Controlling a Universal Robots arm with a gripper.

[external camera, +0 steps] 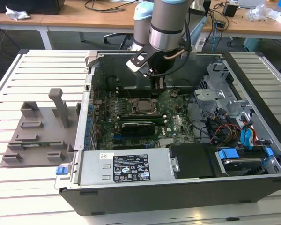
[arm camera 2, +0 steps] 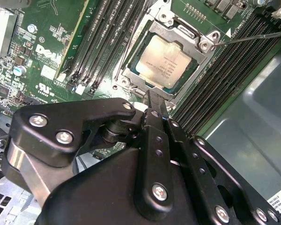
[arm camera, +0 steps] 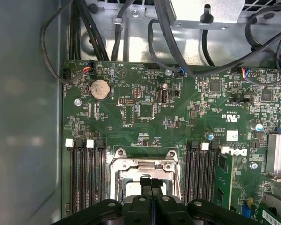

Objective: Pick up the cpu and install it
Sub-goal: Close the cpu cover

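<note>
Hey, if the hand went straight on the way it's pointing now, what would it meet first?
Most likely the cpu, lying in the metal socket frame right below the hand. The hand hangs over the cpu's edge, so the frame's rim might come first; depth is hard to judge.

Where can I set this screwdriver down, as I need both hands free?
Bare slatted table on the camera side of the grey holder tray, and at the exterior view's right of the case. Inside is crowded: gripper by the cpu, cables.

Exterior view: high, angled down over open computer case (external camera: 178, 199). Both wrist views: close, past hand (arm camera: 151, 182), sharing motherboard socket (arm camera: 131, 164) (arm camera 2: 178, 28).
</note>
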